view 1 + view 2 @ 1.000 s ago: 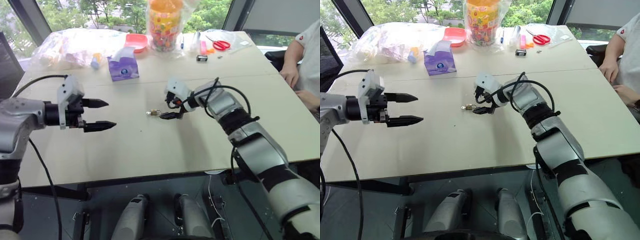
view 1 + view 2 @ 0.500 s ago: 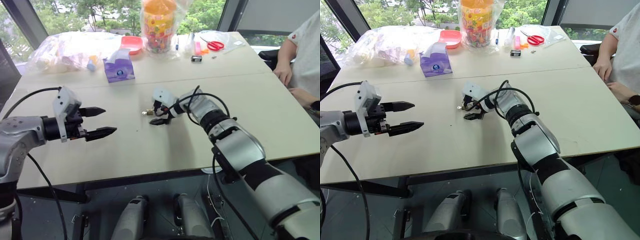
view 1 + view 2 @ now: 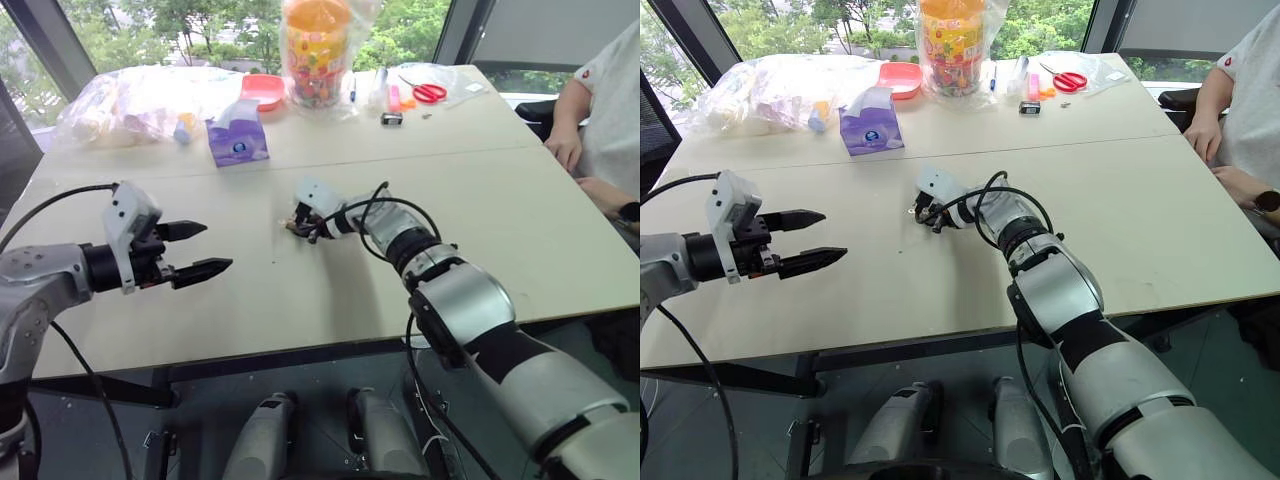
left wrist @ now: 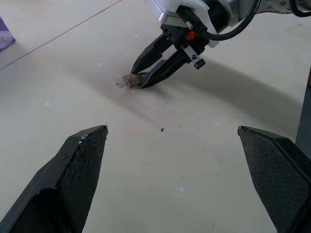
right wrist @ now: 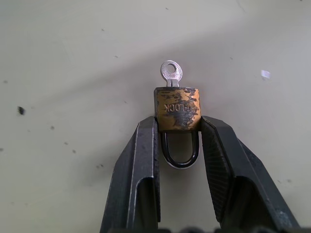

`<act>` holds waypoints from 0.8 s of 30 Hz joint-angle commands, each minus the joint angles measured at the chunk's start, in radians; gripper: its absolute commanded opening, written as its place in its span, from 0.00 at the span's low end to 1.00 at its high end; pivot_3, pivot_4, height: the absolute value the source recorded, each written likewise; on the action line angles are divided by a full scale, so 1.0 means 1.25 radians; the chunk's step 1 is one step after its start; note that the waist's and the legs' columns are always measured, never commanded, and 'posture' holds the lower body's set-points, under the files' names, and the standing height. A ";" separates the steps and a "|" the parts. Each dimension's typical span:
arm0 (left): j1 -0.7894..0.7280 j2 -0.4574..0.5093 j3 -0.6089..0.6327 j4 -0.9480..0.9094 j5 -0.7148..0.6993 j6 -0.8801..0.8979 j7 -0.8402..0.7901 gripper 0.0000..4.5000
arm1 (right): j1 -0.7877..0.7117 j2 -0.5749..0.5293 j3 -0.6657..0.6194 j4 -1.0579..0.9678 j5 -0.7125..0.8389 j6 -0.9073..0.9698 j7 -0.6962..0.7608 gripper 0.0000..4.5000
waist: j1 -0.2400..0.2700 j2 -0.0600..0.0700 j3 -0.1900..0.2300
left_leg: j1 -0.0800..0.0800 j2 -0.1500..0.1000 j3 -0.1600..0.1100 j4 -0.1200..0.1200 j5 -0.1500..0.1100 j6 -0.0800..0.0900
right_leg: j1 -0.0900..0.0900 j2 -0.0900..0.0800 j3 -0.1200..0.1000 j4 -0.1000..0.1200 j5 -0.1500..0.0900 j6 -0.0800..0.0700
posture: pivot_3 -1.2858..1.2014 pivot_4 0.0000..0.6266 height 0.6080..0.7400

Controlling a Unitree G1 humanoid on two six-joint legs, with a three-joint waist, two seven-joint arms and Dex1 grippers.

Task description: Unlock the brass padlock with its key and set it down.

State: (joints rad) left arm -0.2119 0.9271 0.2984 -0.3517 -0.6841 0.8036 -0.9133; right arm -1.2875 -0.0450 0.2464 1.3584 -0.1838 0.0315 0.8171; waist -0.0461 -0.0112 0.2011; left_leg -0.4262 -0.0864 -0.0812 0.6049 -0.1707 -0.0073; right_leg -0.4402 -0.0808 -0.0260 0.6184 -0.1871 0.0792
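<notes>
Pale tabletop, mid-table: your right gripper has clamped the small golden-brass block padlock by its sides, with the tiny silver round-headed key already in it. Left gripper hangs wide open, well apart. Next you'd pinch and turn that key, I reckon. Shackle's in plain view between the fingers, both legs in the body, so it looks locked.

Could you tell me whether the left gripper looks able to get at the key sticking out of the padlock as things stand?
Probably yes. The left gripper is open, and bare table lies between it and the key, which juts free from the padlock held by the right gripper.
</notes>
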 commanded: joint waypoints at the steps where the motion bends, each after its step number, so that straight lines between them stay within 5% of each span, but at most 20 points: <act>1: -0.016 -0.007 0.030 0.018 -0.011 -0.013 0.008 1.00 | -0.031 -0.007 0.002 -0.030 -0.022 -0.068 0.020 0.15 | 0.001 0.000 0.000 | 0.000 0.000 0.000 0.000 0.000 0.000 | 0.000 0.000 0.000 0.000 0.000 0.000 | 0.52 0.24 1.00; 7: -0.090 -0.068 0.056 0.101 -0.059 -0.007 0.029 1.00 | -0.010 -0.087 0.031 -0.195 -0.054 -0.269 0.033 0.15 | 0.001 0.000 0.000 | 0.000 0.000 0.000 0.000 0.000 -0.001 | 0.000 0.000 0.000 0.000 0.001 0.002 | 0.52 0.24 1.00; 12: -0.219 -0.140 0.033 0.193 -0.121 0.020 0.034 1.00 | 0.171 -0.208 0.027 -0.679 -0.063 -0.272 0.029 0.15 | 0.007 -0.001 0.000 | 0.000 0.000 -0.001 0.000 0.001 0.000 | 0.000 -0.001 -0.001 0.000 0.001 0.003 | 0.52 0.24 1.00; 16: -0.333 -0.182 -0.033 0.294 -0.104 0.012 -0.009 1.00 | 0.256 -0.248 0.018 -0.877 -0.123 -0.243 -0.051 0.15 | 0.009 -0.001 0.000 | 0.000 -0.001 -0.001 0.000 0.002 0.001 | 0.001 -0.001 0.000 0.000 0.001 0.003 | 0.52 0.24 1.00; 20: -0.402 -0.204 -0.089 0.374 -0.072 -0.009 -0.055 0.69 | 0.281 -0.251 0.021 -0.949 -0.147 -0.192 -0.086 0.15 | 0.002 -0.001 0.000 | 0.000 0.000 0.000 0.001 0.002 0.000 | 0.001 -0.001 0.000 0.001 0.000 0.001 | 0.52 0.24 1.00; 24: -0.450 -0.225 -0.122 0.435 -0.039 -0.034 -0.086 0.69 | 0.293 -0.253 0.030 -0.989 -0.161 -0.163 -0.104 0.15 | 0.004 -0.001 0.000 | 0.000 0.000 0.000 0.001 0.002 0.000 | 0.001 0.000 0.000 0.000 0.000 0.001 | 0.52 0.24 1.00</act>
State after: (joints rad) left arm -0.7375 0.6443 0.1449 0.1807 -0.7500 0.7932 -1.0019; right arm -0.9125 -0.3590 0.2900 0.1765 -0.3815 -0.1810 0.7094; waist -0.0415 -0.0123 0.2006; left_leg -0.4263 -0.0861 -0.0811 0.6060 -0.1677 -0.0069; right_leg -0.4390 -0.0815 -0.0264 0.6187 -0.1870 0.0802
